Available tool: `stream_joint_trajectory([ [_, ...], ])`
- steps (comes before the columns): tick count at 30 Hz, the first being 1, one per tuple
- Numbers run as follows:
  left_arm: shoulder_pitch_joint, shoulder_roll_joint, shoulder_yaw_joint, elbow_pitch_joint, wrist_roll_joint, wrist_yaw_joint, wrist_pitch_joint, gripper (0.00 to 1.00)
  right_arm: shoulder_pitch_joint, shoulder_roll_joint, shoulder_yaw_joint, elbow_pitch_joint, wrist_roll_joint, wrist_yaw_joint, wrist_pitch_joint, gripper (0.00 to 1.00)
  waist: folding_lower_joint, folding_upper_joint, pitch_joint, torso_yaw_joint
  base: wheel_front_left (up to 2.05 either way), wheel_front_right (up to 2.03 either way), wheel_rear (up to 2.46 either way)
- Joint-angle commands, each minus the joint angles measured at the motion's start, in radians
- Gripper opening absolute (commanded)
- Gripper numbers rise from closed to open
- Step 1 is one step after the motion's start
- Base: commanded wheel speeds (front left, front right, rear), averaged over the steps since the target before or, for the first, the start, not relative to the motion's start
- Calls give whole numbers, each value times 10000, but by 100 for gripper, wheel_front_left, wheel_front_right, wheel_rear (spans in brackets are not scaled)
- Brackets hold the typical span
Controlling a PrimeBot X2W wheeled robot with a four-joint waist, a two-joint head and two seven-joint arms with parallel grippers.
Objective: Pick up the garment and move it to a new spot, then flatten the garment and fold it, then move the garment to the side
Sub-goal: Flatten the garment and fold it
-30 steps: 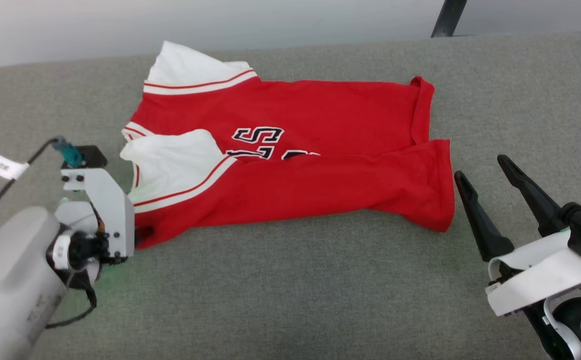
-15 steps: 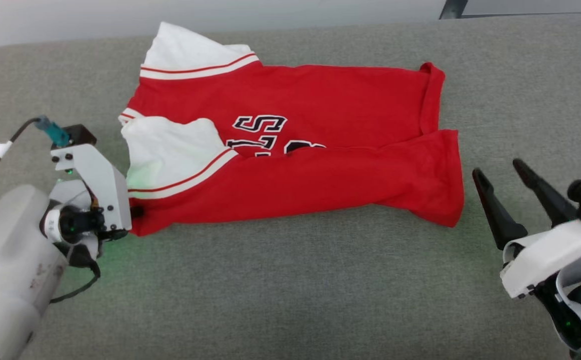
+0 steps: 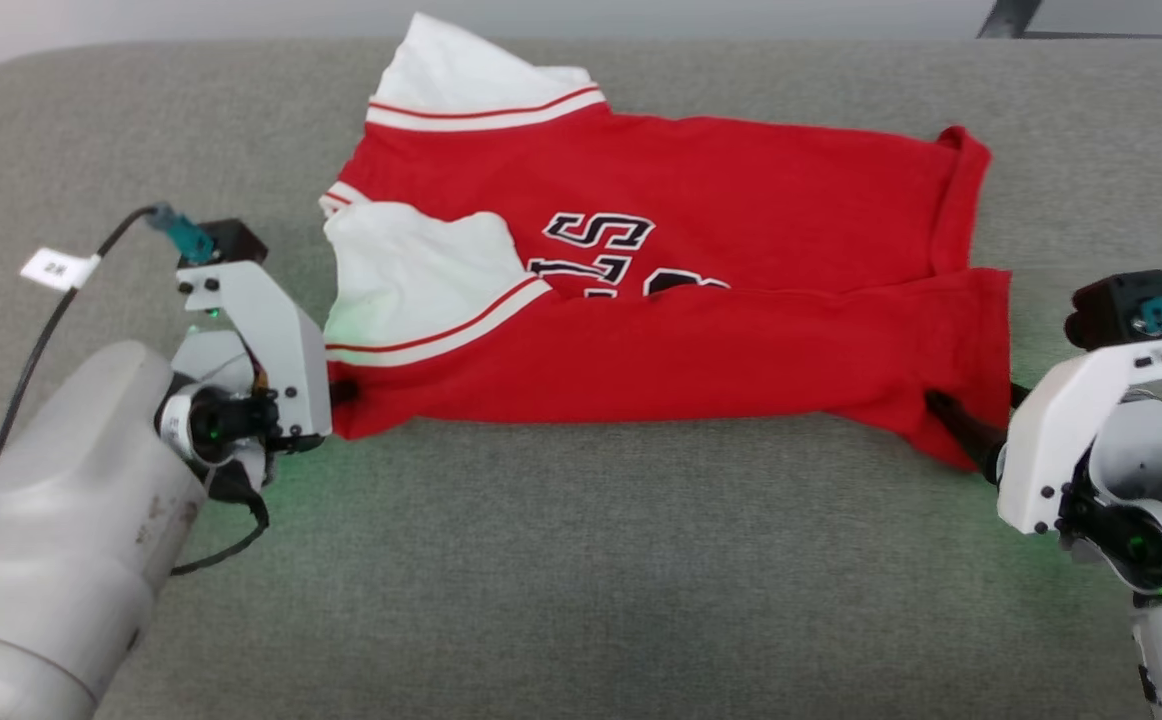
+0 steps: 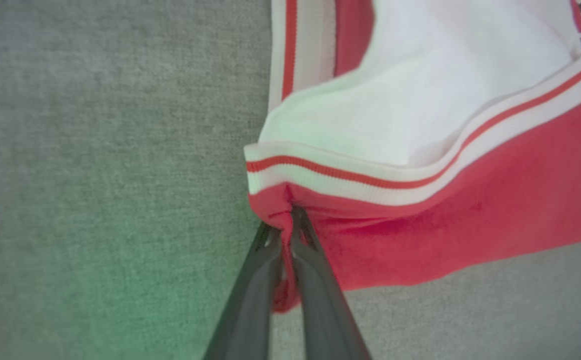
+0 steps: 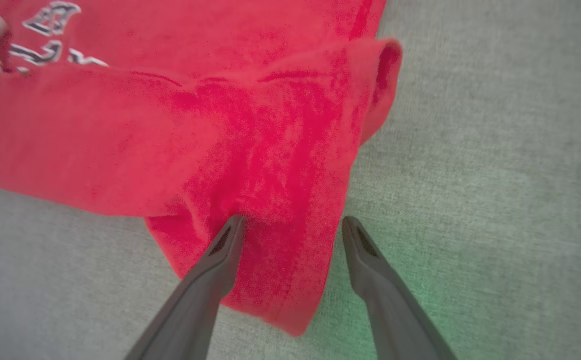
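The garment (image 3: 701, 330), red with white sleeves and black lettering, lies folded lengthwise on the grey padded surface (image 3: 581, 580). My left gripper (image 3: 343, 390) is shut on its near left corner, just below the striped sleeve trim. The left wrist view has the gripper (image 4: 290, 216) pinching a red fold of the garment (image 4: 470, 220). My right gripper (image 3: 976, 402) is open at the near right corner. In the right wrist view the gripper (image 5: 293, 220) straddles the hem of the garment (image 5: 120, 130), one finger on the cloth and the other just off its edge.
A black cable with a white tag (image 3: 59, 268) runs from the left wrist across the surface. A dark leg (image 3: 1006, 15) stands beyond the far right edge. Bare grey surface stretches in front of the garment.
The head camera has shifted. My right gripper has moved from beside the garment onto its near right corner, still open. My left gripper stays at the near left corner.
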Motion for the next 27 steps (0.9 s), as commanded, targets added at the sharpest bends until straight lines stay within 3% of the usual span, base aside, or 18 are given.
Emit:
stream_joint_trajectory([
  [1, 124, -362, -183, 157, 76, -109, -12, 0, -232, -28, 63, 326, -162, -7, 327, 100, -1, -1, 248, 264, 0, 0, 0],
  [8, -235, -756, -192, 680, 106, -462, -276, 0, -1094, 182, 372, 1843, -391, -7, 779, 100, -1, -1, 509, 489, 0, 0, 0],
  [9, -273, -802, -199, 752, 102, -481, -286, 0, -1179, 173, 456, 2078, -419, -7, 861, 91, -1, -1, 528, 509, 0, 0, 0],
  [10, -307, -843, -203, 838, 105, -517, -304, 0, -1284, 156, 524, 2258, -472, -7, 884, 22, -1, -1, 543, 524, 0, 0, 0],
  [11, -332, -877, -205, 928, 99, -540, -326, 0, -1351, 126, 631, 2413, -453, -7, 941, 0, -1, -1, 550, 541, 0, 0, 0],
  [17, -423, -876, -179, 1461, 22, -686, -202, 0, -1563, -209, 940, 2719, 3, -5, 1111, 0, -1, -1, 363, 601, 0, 0, 0],
  [27, -514, -509, -108, 1727, -112, -639, 181, 0, -1437, -990, 882, 2173, 843, -8, 1438, 0, -1, -1, -186, 775, 0, 0, 0],
])
